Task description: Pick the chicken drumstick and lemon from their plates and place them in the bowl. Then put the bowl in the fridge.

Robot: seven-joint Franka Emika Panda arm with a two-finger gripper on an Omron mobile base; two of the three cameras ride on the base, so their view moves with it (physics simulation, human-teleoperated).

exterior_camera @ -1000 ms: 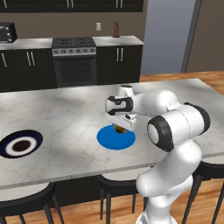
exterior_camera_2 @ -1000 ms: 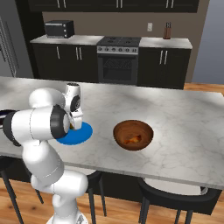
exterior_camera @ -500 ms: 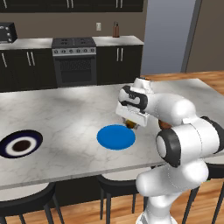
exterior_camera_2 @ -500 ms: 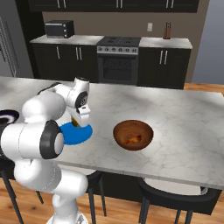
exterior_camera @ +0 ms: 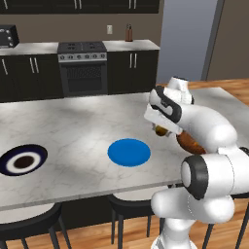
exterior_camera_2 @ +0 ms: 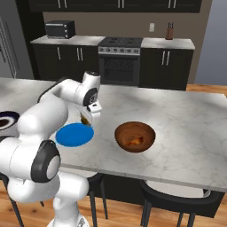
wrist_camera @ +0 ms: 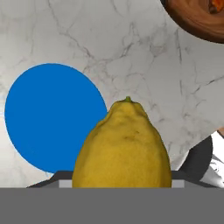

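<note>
Gripper clamps the lemon above the marble counter, between blue plate and wooden bowl; the right base view reveals the drumstick inside.

left base: behind-left, looking forward-down over table | right base: behind-right, same table, blue plate shared | hand: close, looking down on plate, bowl edge

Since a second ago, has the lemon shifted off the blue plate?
Yes. The gripper has carried the lemon off the blue plate toward the bowl; it isn't over it yet.
</note>
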